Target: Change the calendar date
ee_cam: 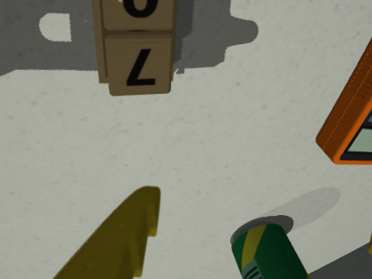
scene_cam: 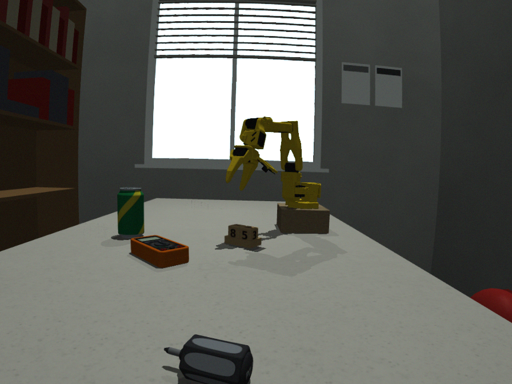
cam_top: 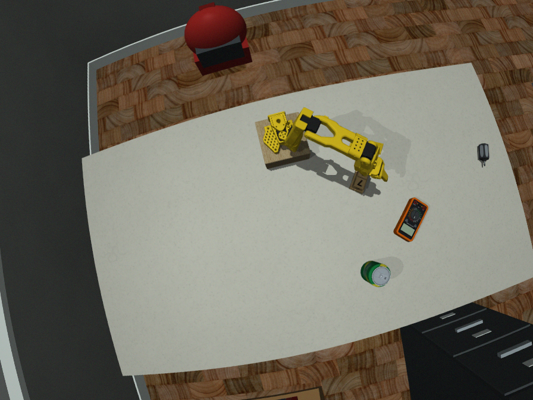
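Note:
The calendar's two wooden cubes sit side by side in the wooden tray (scene_cam: 250,244) (ee_cam: 98,50). The cube at the can's end (cam_top: 354,185) (scene_cam: 237,236) (ee_cam: 119,62) has a 7 on top and an 8 on the side facing the exterior camera. The other cube (scene_cam: 248,231) (ee_cam: 114,18) shows a 5 on that side and a 3 on its end. Its top digit is cut off in the wrist view, and the arm covers it in the top view. The month side is not readable. My gripper (cam_top: 378,175) (scene_cam: 234,185) (ee_cam: 261,220) is open and empty, high above the calendar.
An orange multimeter (cam_top: 411,219) (scene_cam: 159,251) (ee_cam: 345,129) lies beyond the calendar. A green can (cam_top: 375,274) (scene_cam: 130,212) (ee_cam: 270,253) stands farther off. A dark screwdriver (cam_top: 483,152) (scene_cam: 215,359) lies near the table's far end. The arm stands on a wooden block (cam_top: 287,160) (scene_cam: 303,220).

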